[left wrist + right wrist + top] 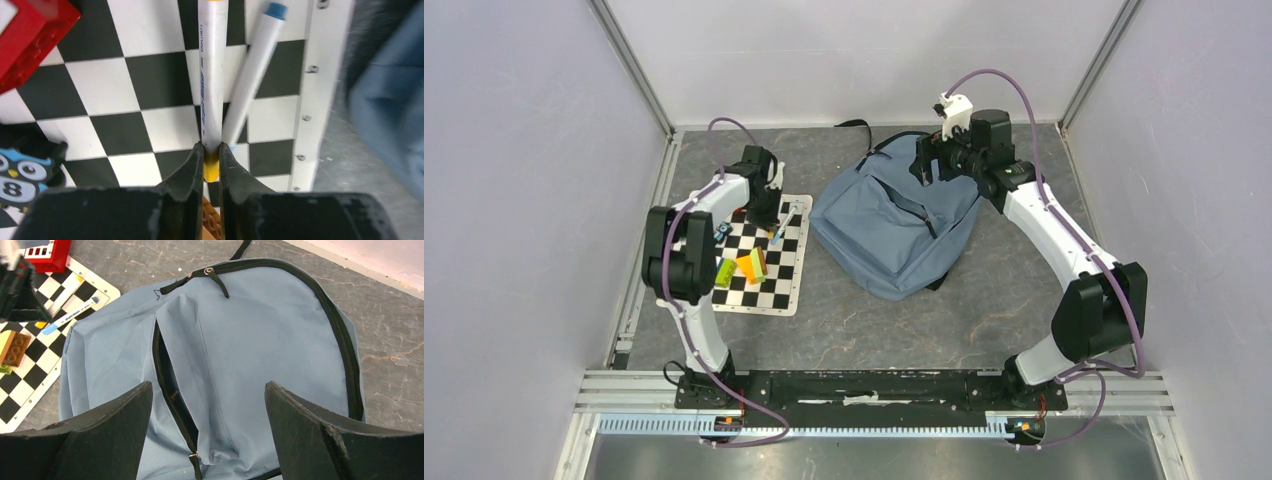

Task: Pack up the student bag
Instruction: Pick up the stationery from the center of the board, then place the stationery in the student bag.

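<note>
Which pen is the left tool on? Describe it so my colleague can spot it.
Left of the blue-grey backpack lies a checkerboard mat. Near its backpack-side edge two white markers form a narrow V. Yours is the yellow-ended marker, pinched in the left tool; the blue-capped marker beside it is free.

**Looks like a robot lab test cell to us**

We're calling this a lab, not anyone's home. Plain pale panels (514,150) box in the table, held by aluminium framing (634,70). Two white-and-black robot arms, left (694,250) and right (1064,240), sit bolted along an aluminium rail (614,390), with purple cables (991,71) looping off them. The student bag (884,225) and a chessboard mat (779,280) lie on the grey stone-look tabletop (874,320).
</note>
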